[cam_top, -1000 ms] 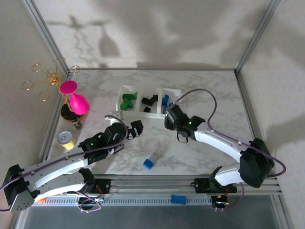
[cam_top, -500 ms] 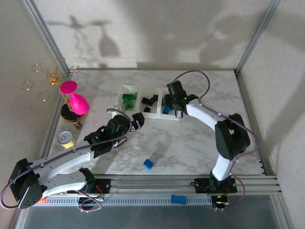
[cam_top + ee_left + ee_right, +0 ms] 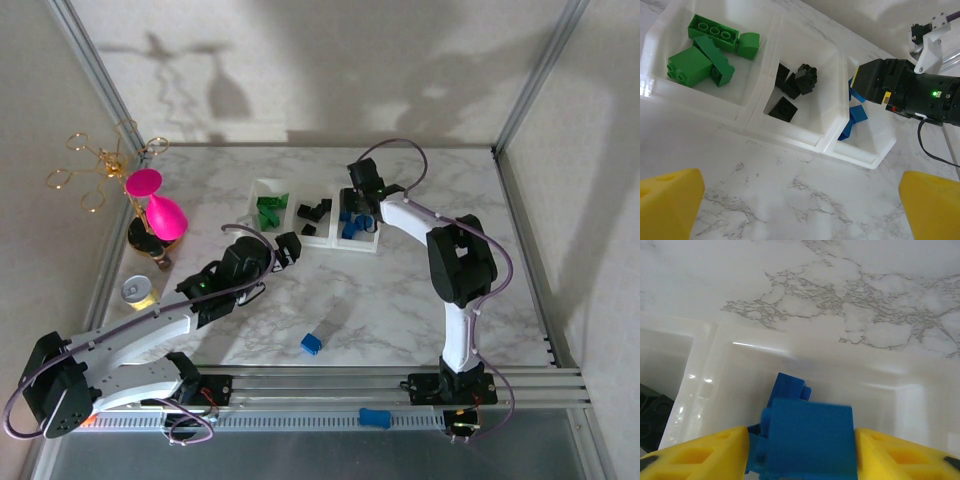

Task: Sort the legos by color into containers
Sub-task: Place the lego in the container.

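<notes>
Over the right-hand compartment of the tray [image 3: 318, 244], the right gripper [image 3: 804, 442] is opening to let go of a blue brick [image 3: 807, 430] between its yellow fingers [image 3: 705, 452], and the brick no longer touches both of them. I judge it is let go there because this is the compartment for blue. Other blue bricks [image 3: 854, 116] lie in it just under this one, while the green bricks [image 3: 704, 50] fill the left compartment and the black bricks [image 3: 792, 86] the middle one. From the wrist view the brick seems to sit above the pile rather than rest on it, so the drop looks not yet finished; opening the fingers here should land it among its own colour.

Just near of the tray's near wall, the left gripper [image 3: 800, 200] hovers over the bare table [image 3: 400, 290] with its fingers spread wide and nothing between them. It seems to be keeping out of the right arm's way.

One loose blue brick [image 3: 311, 343] lies on the table toward the near edge, well apart from both grippers and from the tray. It sits between the two arms' bases, a little closer to the left arm. It is not the only brick I can see outside the tray: another blue one lies on the front rail.
</notes>
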